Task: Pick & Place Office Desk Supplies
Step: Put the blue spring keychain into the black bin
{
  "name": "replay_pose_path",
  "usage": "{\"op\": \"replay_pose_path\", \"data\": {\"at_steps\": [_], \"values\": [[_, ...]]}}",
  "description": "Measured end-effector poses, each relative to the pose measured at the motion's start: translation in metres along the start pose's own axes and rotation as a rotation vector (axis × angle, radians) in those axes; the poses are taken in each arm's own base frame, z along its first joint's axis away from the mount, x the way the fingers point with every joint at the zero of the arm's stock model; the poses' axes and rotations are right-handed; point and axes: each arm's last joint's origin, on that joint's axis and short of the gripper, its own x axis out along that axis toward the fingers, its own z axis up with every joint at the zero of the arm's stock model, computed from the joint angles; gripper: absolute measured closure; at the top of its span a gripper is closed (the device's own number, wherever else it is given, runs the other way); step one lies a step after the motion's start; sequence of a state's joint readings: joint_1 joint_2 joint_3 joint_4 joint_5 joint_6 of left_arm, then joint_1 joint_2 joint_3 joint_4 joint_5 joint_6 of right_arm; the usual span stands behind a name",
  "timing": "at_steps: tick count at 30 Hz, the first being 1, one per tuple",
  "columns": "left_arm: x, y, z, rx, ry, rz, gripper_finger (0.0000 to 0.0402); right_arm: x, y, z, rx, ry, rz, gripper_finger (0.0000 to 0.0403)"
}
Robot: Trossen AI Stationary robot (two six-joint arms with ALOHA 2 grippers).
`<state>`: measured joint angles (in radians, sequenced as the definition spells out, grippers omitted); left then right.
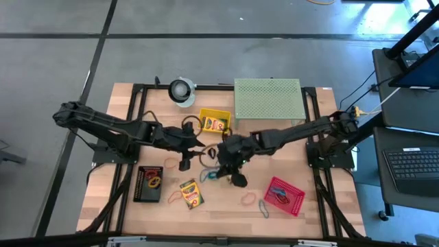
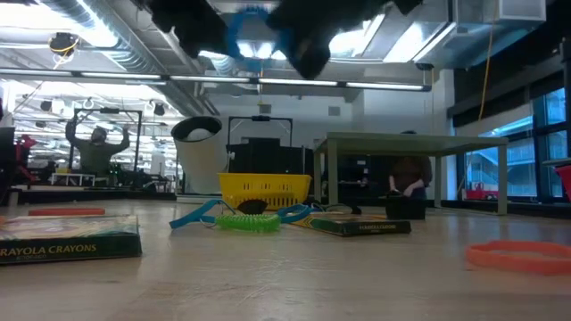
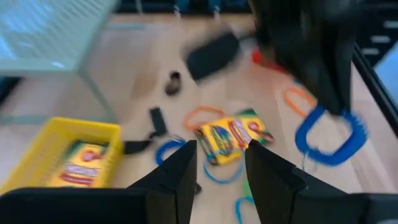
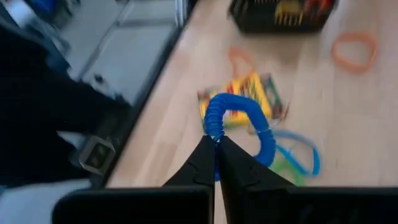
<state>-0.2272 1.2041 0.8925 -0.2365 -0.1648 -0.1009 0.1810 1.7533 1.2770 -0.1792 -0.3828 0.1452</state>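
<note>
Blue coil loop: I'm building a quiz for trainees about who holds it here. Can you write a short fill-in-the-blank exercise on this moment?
1. The blue coil loop is pinched by the ____ gripper.
2. That loop hangs ____ the table, not on it.
3. The left gripper holds nothing; its fingers are ____.
4. The yellow basket holds a ____ box.

Missing words: right; above; open; crayon

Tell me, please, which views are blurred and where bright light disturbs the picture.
Left wrist view: strongly blurred, the blue coiled loop and the crayon box smeared. Right wrist view: softer blur around the right gripper. Low view: bright ceiling lights glare; arms are dark silhouettes. High view: evenly lit.
</note>
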Motion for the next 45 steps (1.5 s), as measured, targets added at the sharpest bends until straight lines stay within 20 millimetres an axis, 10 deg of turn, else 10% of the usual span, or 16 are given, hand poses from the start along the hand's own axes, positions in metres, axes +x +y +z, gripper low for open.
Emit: {"op": "replay_pose_path", "data": {"at_steps": [8,45], "values": [[0.025,-0.014,-0.004,-0.016,0.017,-0.205,0.0272,-0.035,0.003,0.020,0.051,-0.115,-0.013,0.0401],[0.020,-0.019,0.025,0.084,-0.298,-0.288,0.0306,-0.061,0.001,0.038,0.114,-0.286,-0.078,0.0402]]}}
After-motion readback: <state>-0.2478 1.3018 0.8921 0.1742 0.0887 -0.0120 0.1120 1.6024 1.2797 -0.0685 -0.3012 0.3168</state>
